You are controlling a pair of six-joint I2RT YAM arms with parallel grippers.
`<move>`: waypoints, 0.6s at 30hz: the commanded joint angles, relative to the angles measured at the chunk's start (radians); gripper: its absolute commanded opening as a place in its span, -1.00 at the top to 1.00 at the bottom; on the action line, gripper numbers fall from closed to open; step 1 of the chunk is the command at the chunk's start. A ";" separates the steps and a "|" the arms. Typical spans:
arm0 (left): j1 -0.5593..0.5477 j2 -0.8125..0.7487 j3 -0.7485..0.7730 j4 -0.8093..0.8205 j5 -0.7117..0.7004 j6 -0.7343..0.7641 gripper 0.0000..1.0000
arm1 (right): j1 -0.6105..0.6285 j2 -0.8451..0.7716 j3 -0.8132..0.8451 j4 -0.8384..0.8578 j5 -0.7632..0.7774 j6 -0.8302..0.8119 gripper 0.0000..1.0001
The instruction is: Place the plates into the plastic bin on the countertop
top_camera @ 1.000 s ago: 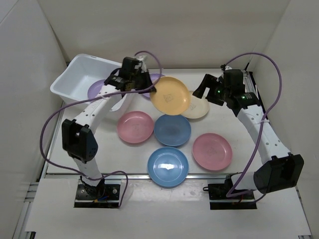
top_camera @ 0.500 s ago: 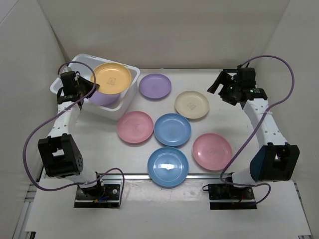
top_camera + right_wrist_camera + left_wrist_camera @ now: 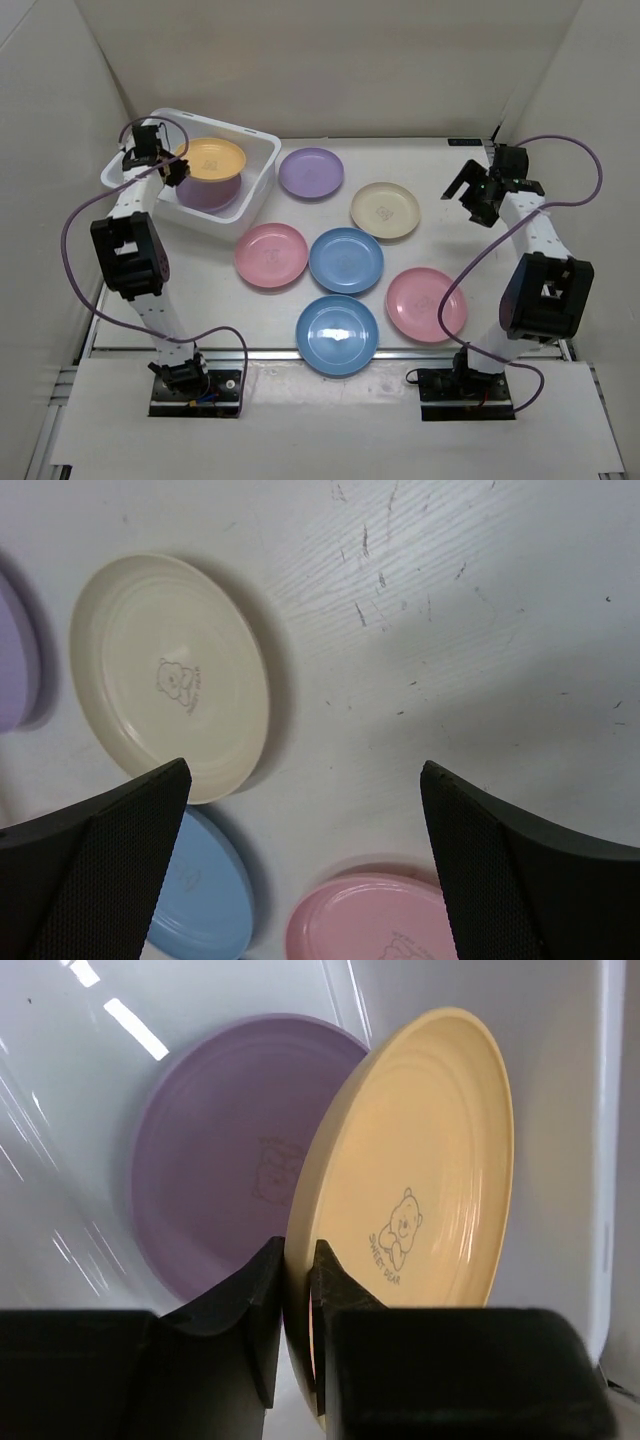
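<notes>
Inside the bin (image 3: 262,178), at the back left corner of the surface (image 3: 450,240), the left tool (image 3: 172,166) is pressed together on the rim of the yellow plate (image 3: 212,158), one finger on each face of its edge. The wrist view shows the yellow plate tilted over the purple plate (image 3: 215,1160), which lies flat on the bin's floor. I cannot tell whether the yellow plate's far edge touches it. The yellow plate's right edge stands near the bin's right wall, with a thin gap showing.

The second purple plate (image 3: 311,172) lies just beside the bin's right wall. The cream plate (image 3: 385,210) sits to its right, a strip of bare surface between them. In front, the left pink plate (image 3: 271,255), the middle blue plate (image 3: 346,260), the near blue plate (image 3: 338,335) and the right pink plate (image 3: 426,304) crowd together, rims touching or just apart. The cream plate's near edge comes close to the middle blue plate.

The right tool (image 3: 472,190) hangs over the right side of the surface with its fingers (image 3: 110,870) spread wide and nothing between them. It is apart from the cream plate, and bare surface lies under it and runs on to the right rail and back wall.
</notes>
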 commanded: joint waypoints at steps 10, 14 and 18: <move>-0.037 0.152 0.332 -0.261 -0.183 0.046 -0.03 | 0.047 0.159 0.031 0.063 0.067 -0.042 -0.98; -0.037 0.163 0.363 -0.270 -0.167 0.052 -0.99 | 0.072 0.205 0.038 0.068 0.075 -0.047 -0.98; -0.037 0.164 0.384 -0.299 -0.168 0.056 -0.99 | 0.086 0.259 0.069 0.060 0.052 -0.053 -0.98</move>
